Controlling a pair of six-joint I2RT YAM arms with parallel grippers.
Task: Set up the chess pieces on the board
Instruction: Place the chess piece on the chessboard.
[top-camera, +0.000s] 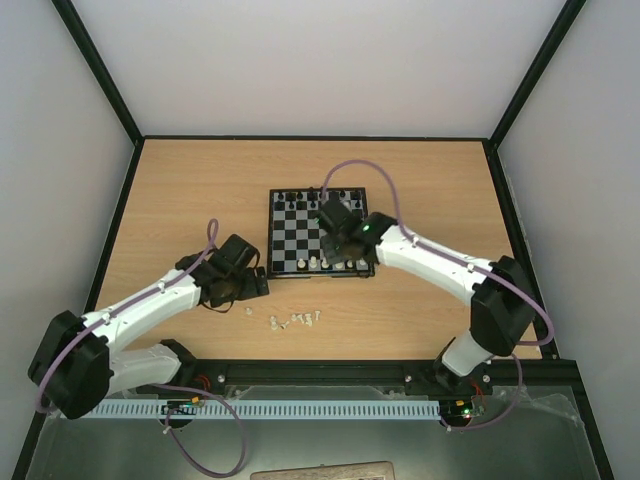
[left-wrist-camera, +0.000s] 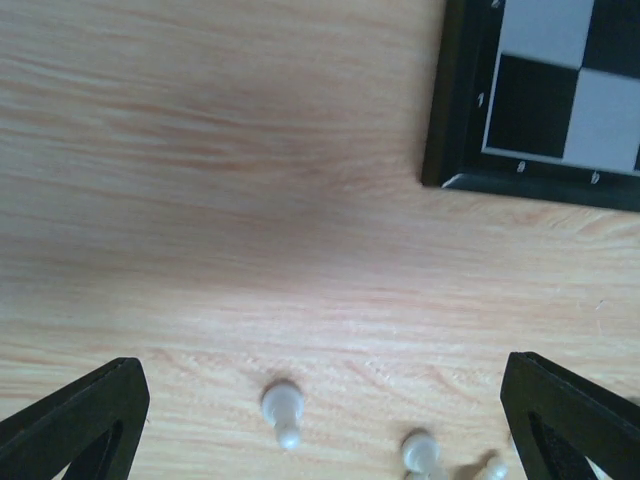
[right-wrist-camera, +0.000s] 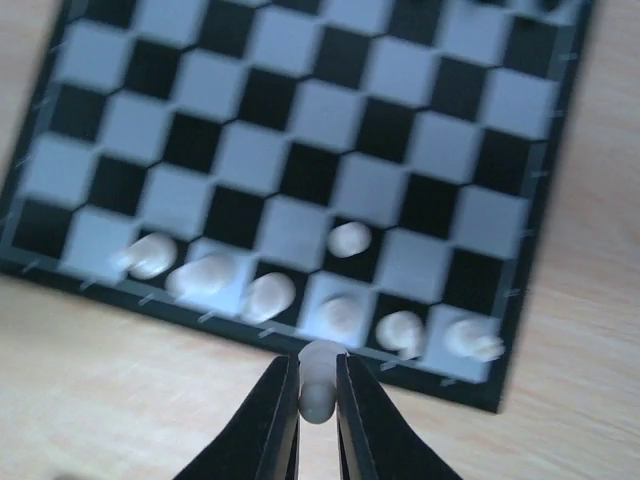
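Note:
The board (top-camera: 298, 232) lies mid-table, with a row of white chess pieces (top-camera: 330, 264) along its near edge. My right gripper (top-camera: 338, 240) hovers over the board's near right part. In the right wrist view the gripper (right-wrist-camera: 318, 402) is shut on a small white piece (right-wrist-camera: 320, 368), just off the board's near border (right-wrist-camera: 250, 340). Several white pieces (right-wrist-camera: 268, 296) stand in the nearest row, and one (right-wrist-camera: 349, 238) stands a row further in. My left gripper (left-wrist-camera: 320, 430) is open above loose white pieces (left-wrist-camera: 283, 410) lying on the table, touching none of them.
Black pieces (top-camera: 300, 198) line the board's far edge. Several loose white pieces (top-camera: 296, 320) lie on the wooden table in front of the board. The board's corner (left-wrist-camera: 450, 180) shows at the upper right of the left wrist view. Pale walls frame the table.

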